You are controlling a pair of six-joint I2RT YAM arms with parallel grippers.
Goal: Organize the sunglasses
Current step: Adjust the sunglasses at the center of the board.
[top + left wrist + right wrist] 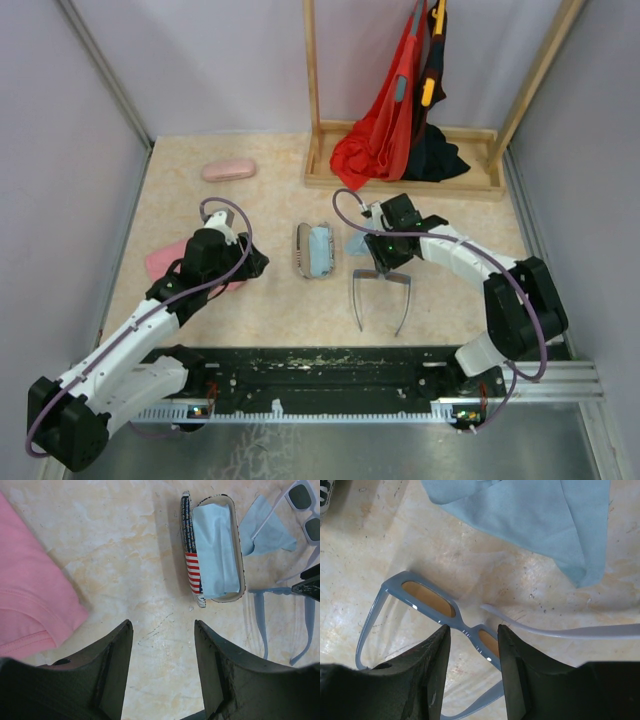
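1. Presently the right gripper point(472, 650) hangs low over the grey pair point(427, 599), at the lower middle of the overhead view. Its fingers are parted, one on each side of the bridge, and nothing is clenched yet.
2. The grey pair lies flat on the table point(125, 555), temples spread toward the bottom edge. The white pair point(305, 510) sits in the upper right corner of the left wrist view, one temple crossing a loose cloth point(270, 530).
3. The left gripper point(162, 650) is released and empty, over bare table to the lower left of the open case point(189, 555).
4. The step in hand, I judge, is lifting the grey pair for that case. Close on the bridge, not on a lens, and gently — the frame looks thin.
5. Lift level, so the spread temples clear the white temple lying just beside the right finger.
6. The temples probably need folding before the pair fits — the case already holds a cloth point(215, 550).
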